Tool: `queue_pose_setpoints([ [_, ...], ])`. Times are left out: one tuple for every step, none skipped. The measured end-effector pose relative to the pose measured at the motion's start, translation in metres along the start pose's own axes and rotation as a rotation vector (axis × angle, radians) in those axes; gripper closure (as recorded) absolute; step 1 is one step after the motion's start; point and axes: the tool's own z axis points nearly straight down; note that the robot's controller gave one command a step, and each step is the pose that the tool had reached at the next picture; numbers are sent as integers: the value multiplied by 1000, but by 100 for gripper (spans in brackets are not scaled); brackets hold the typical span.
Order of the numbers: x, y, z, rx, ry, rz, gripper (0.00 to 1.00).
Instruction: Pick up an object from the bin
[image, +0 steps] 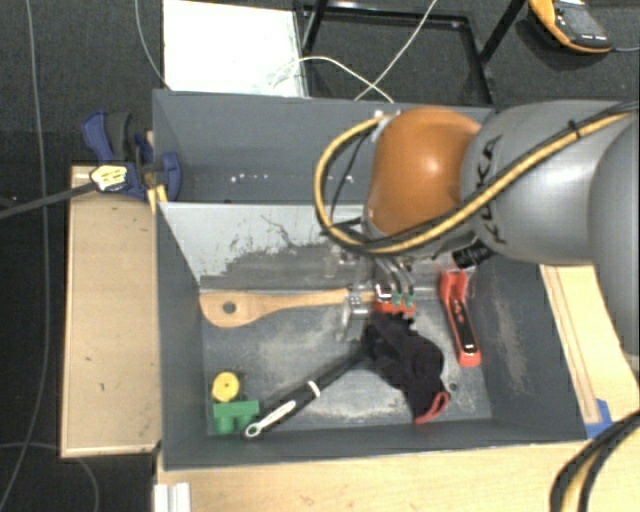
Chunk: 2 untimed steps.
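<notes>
The tool (378, 298) hangs low in the bin (250, 180), at the near end of a wooden spoon (270, 305) that runs off to its left. Whether it is released or clenched cannot be told. A black cloth (408, 362) lies just below it and a red piece (458, 318) just to its right. The step looks like the final approach, with nothing lifted yet. The next move calls for settling on the spoon handle or the cloth, clamping, then rising clear.
</notes>
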Motion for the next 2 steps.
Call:
queue_pose_setpoints([
  [-2,-1,-4,-1,-8,5,0],
  [50,-65,94,-1,-8,-52,0],
])
